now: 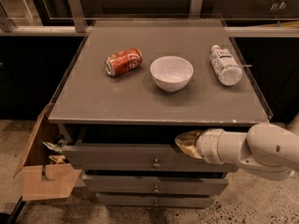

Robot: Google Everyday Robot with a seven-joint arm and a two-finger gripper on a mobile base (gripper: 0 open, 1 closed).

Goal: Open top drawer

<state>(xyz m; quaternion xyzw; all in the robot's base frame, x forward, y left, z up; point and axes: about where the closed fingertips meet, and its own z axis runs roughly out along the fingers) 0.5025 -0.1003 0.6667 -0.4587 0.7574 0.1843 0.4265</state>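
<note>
My gripper (186, 143) sits at the upper edge of the top drawer (121, 157), at 1 o'clock from its knob (156, 163); I cannot tell whether it is clenched or released. The drawer stands slightly pulled out beneath the tabletop (140, 101). A red can (123, 61) lies at 9 o'clock of the white bowl (171, 72) and a labelled bottle (224, 65) at 3 o'clock; the writing on both is illegible.

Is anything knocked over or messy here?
Yes. The red soda can and the clear plastic bottle both lie on their sides on the cabinet top, while the white bowl sits upright. The gripper is at the upper edge of the top drawer, right of its knob.
</note>
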